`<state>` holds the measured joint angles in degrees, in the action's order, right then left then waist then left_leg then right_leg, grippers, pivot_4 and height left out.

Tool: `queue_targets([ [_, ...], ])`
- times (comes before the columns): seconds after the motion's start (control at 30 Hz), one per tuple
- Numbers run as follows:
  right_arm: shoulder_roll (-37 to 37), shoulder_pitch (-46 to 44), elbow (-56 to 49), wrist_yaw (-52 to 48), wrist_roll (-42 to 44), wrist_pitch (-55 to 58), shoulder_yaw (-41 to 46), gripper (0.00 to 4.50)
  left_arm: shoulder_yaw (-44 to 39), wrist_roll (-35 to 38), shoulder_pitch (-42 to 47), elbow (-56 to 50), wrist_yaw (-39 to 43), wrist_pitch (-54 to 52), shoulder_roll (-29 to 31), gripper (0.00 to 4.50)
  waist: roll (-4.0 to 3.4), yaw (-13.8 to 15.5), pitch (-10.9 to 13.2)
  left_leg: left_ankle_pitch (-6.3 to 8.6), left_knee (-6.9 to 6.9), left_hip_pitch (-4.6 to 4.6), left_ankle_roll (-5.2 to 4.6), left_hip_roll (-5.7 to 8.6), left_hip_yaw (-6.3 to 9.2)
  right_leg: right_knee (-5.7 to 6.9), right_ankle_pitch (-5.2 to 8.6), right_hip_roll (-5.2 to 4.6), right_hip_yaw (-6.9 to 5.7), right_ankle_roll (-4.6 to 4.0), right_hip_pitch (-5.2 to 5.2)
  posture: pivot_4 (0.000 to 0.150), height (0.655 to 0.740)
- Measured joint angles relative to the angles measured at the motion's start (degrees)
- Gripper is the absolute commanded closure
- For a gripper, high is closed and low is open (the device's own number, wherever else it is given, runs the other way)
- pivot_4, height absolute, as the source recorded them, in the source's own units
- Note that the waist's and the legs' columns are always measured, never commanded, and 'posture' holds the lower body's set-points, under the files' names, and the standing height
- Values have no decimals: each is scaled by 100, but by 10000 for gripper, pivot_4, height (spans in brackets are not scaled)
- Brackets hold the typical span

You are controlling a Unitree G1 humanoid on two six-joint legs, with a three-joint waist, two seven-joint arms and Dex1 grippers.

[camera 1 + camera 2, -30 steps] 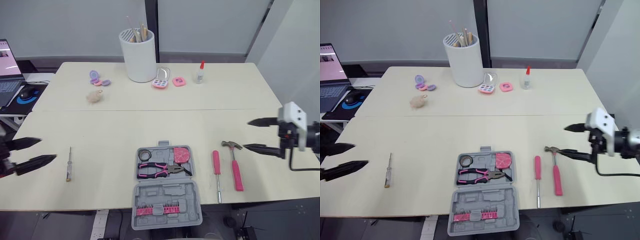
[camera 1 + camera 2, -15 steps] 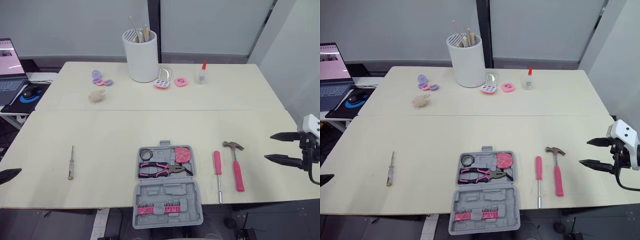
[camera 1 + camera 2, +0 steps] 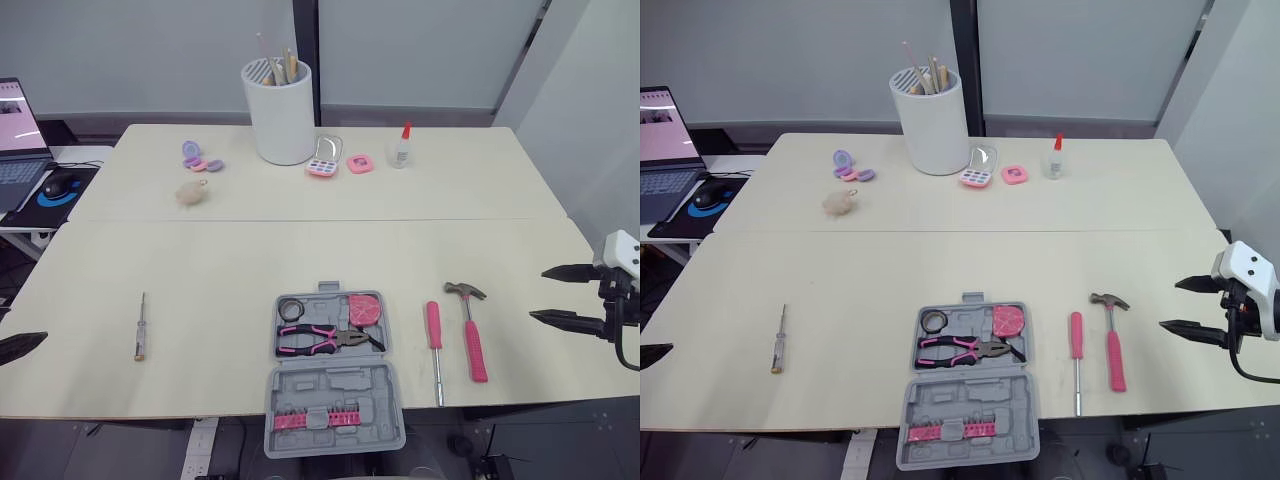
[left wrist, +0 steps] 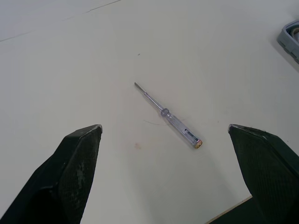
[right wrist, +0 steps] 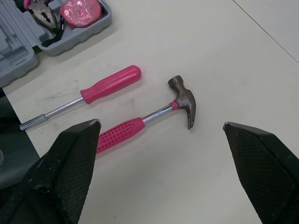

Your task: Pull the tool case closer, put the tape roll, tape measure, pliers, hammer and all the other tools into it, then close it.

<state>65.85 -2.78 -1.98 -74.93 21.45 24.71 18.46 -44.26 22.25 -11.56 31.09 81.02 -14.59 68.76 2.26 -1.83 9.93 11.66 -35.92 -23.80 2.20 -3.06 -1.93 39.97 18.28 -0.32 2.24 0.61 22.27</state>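
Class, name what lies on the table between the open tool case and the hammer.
A pink-handled driver lies between the tool case and the hammer, alongside the hammer and touching neither, as the left eye view shows.

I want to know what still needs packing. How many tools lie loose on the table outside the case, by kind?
Hammer: 1
Pink-handled driver: 1
Clear-handled screwdriver: 1
Total: 3
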Motion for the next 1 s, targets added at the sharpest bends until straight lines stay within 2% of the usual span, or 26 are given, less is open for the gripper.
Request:
queue_targets([
  [0.17, -4, -2, -26, 26, -35, -80, -80, 355, 12, 45, -179, -910, -59, -223, -130, 0, 0, 0, 0, 0, -1, 0, 0, 1, 1, 1, 0, 0, 1, 0, -2, 1500, 7400],
  [0.23, -72, -46, -111, 137, -181, -239, -239, 355, 32, 123, -377, -1694, -201, -391, -437, 0, -2, 0, -2, 0, -1, 0, 0, 1, 0, 0, -1, 0, 5, 1, -4, 1500, 7400],
  [0.27, -153, -86, -185, 197, -235, -285, -359, 2048, 132, 187, -464, -2122, -271, -478, -621, 1842, -2, 1, -2, 0, -3, 0, 0, 1, 0, 2, -1, 0, 7, 1, -4, 1500, 7400],
  [0.33, -314, -192, -496, 311, -299, -293, -754, 6583, 486, 230, -671, -3052, -463, -616, -988, 6071, -1, -10, -2, 0, -3, -2, 0, 1, 3, 3, -1, 4, 10, 2, -4, 1500, 7400],
  [0.47, -595, -580, -1207, 618, -679, -284, -1611, 19500, 1272, 198, -802, -4446, -871, -766, -1273, 18570, -1, -7, -2, 0, -5, -1, 1, -5, 9, 3, 1, 17, 10, 6, -6, 1500, 7400],
  [0.57, -939, -745, -1698, 888, -924, -177, -2250, 26459, 1968, -61, -753, -5019, -1253, -746, -1396, 28502, -1, 2, -2, 0, -6, -2, 1, -3, 11, 3, 0, 19, 11, 5, -7, 1500, 7400],
  [0.73, -1263, -749, -1932, 1167, -1393, -74, -3045, 37176, 3021, -682, -573, -5288, -1770, -635, -1535, 44171, 0, 8, -4, 0, -9, -6, 1, 8, 11, 1, -4, 15, 15, 6, -8, 1500, 7400],
  [0.87, -1586, -760, -1929, 1354, -1701, -29, -3580, 44686, 3922, -1179, -101, -5274, -2211, -610, -1762, 45000, 1, 14, -4, -1, -14, -5, 0, 11, 17, 4, -5, 17, 12, 8, -10, 1500, 7400],
  [1.0, -1758, -862, -1763, 1447, -1988, -39, -3834, 44888, 4454, -1606, 70, -5069, -2461, -484, -1855, 45000, 1, -4, -5, 0, -13, -4, 0, 10, 16, 4, -5, 18, 13, 8, -9, 1500, 7400],
])
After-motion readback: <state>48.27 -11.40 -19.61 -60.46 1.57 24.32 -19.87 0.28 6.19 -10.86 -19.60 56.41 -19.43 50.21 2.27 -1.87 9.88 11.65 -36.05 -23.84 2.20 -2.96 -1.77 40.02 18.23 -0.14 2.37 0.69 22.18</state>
